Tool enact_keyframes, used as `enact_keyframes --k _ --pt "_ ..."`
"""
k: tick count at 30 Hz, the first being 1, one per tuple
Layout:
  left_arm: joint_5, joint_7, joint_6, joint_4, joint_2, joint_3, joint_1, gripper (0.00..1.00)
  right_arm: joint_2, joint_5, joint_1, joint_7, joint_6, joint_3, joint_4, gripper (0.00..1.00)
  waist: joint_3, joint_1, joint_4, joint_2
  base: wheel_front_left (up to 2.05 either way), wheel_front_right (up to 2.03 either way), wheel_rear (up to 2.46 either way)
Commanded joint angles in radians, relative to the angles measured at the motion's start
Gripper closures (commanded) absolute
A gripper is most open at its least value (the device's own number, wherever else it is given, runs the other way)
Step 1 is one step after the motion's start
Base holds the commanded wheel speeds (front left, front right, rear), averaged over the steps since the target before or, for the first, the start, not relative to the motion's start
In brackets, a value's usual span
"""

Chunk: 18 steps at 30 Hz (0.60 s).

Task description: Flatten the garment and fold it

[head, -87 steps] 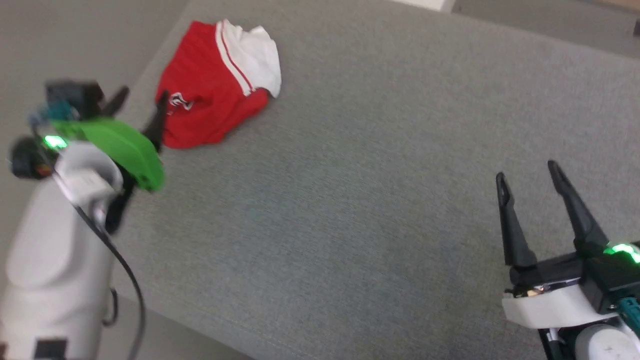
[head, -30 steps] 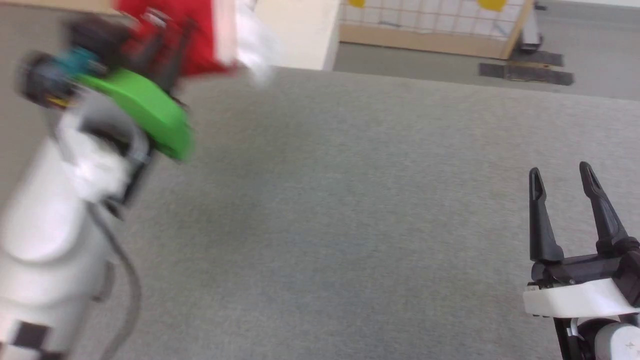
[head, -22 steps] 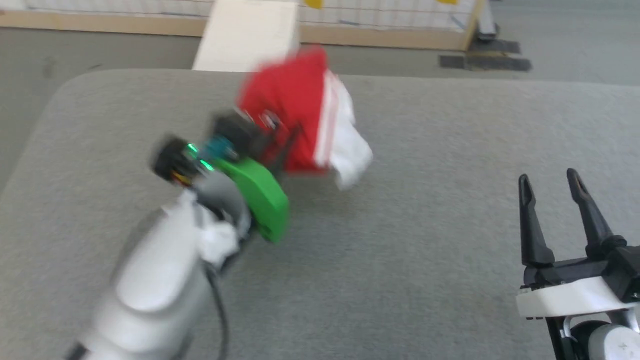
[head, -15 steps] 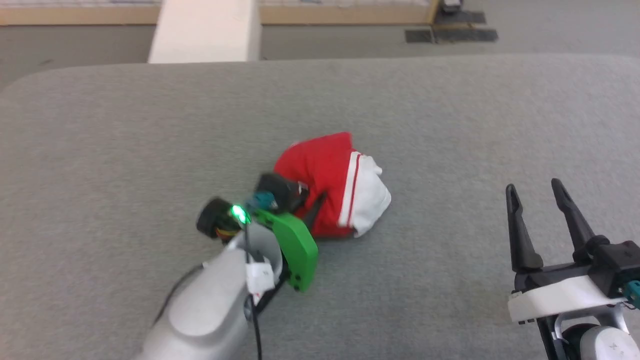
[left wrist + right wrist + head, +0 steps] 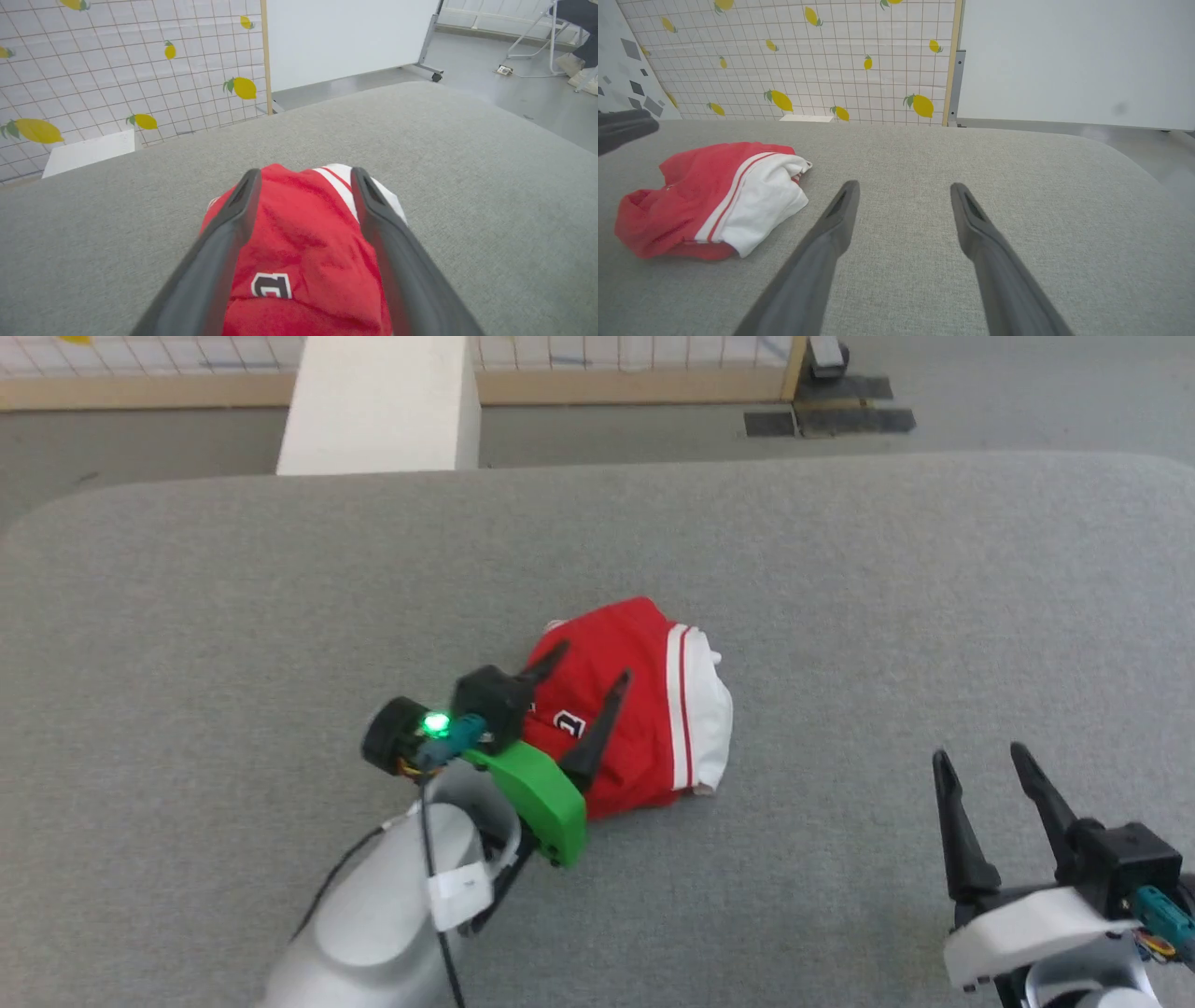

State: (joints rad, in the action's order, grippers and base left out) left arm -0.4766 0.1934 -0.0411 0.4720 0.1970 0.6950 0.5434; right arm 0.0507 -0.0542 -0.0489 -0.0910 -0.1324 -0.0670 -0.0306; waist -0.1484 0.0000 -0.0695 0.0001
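Head camera is giving me the garment (image 5: 644,709), lying bunched in a red-and-white heap near the middle of the grey padded surface (image 5: 840,569). My left gripper (image 5: 592,663) is hanging right over its red part, jaws spread wide and clasping nothing. That arm's green cover (image 5: 537,793) is hiding the heap's near-left edge from me. My right gripper (image 5: 977,753) is hovering well apart at the lower right, jaws open and empty, with bare surface lying between it and the cloth. Beyond the far edge a pale block (image 5: 378,401) is standing on the grey floor (image 5: 1027,392), in front of a wood-framed grid panel (image 5: 607,355).

Left wrist camera is looking along both fingers, which are straddling the red cloth. A black, white-outlined letter is showing between them, and the white sleeve is peeking past the right-hand one. Behind, the grid panel is showing printed lemons, next to a white board (image 5: 350,37) on casters, and someone's shoes (image 5: 577,65) are resting by chair legs (image 5: 532,32).

Right wrist camera is showing the heap off to the left, its white sleeve facing my fingers across open surface.
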Motion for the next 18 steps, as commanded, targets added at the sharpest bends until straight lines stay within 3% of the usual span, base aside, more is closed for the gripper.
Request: enact_keyframes --k 1,11,18 --pt "-0.010 0.019 0.019 -0.028 0.027 -0.023 -0.031 0.00 0.000 0.000 -0.020 0.002 0.002 -0.007 0.007 0.00 0.122 0.0000 0.112 -0.0001 0.00 0.00 0.00" --pt "-0.054 0.062 0.171 -0.284 0.181 -0.188 -0.316 0.00 0.000 -0.030 -0.092 -0.002 0.002 -0.031 0.029 0.00 0.195 0.0000 0.207 -0.0001 0.00 0.00 0.00" --pt "-0.052 0.068 0.243 -0.450 0.190 -0.242 -0.539 0.00 0.000 -0.048 -0.121 -0.012 0.002 -0.007 0.055 0.00 0.209 0.0000 0.226 -0.0001 0.00 0.00 0.00"
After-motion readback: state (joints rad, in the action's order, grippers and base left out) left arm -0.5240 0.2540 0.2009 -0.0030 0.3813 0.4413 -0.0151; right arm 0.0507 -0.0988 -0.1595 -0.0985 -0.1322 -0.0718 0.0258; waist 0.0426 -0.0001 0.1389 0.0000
